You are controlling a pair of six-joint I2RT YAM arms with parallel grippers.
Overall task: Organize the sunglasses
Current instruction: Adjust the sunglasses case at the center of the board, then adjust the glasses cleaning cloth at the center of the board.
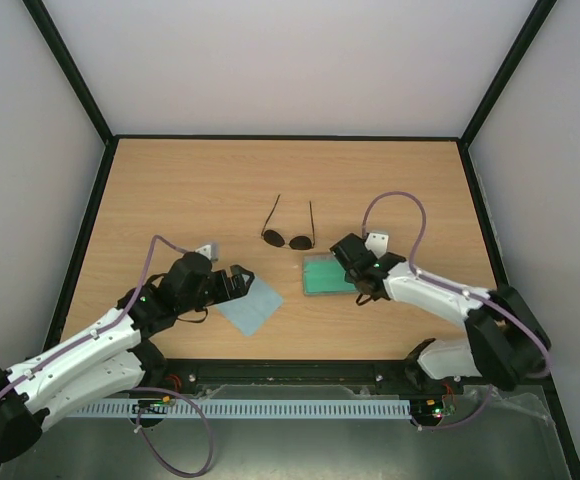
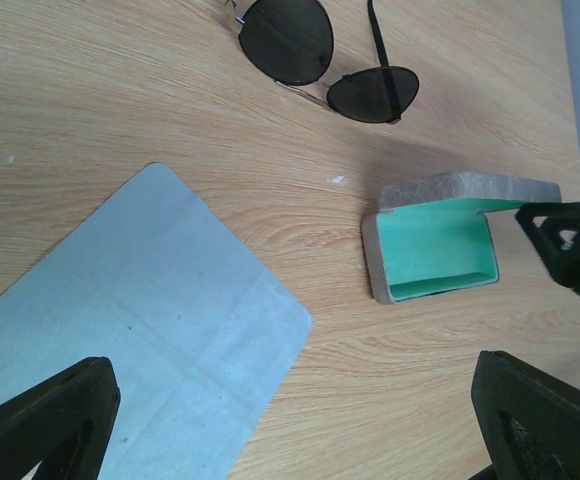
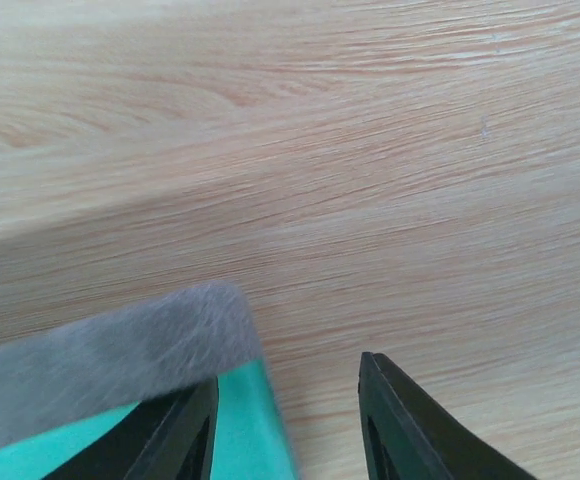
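Wooden bench (image 1: 220, 180), white walls. The sunglasses (image 1: 288, 238) lie mid-bench, unfolded, beside the opened case (image 1: 322, 275), not yet stowed. Left gripper (image 1: 238, 282) gapes empty over the cloth (image 1: 255, 308). Right gripper (image 1: 354, 268) is parted at the case's edge, holding nothing.

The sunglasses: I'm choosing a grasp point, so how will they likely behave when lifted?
Probably light and delicate: the sunglasses have a thin wire frame. The temple arms are long and unfolded, so they may swing or fold if gripped there. The smooth dark lenses look slippery to pinch.
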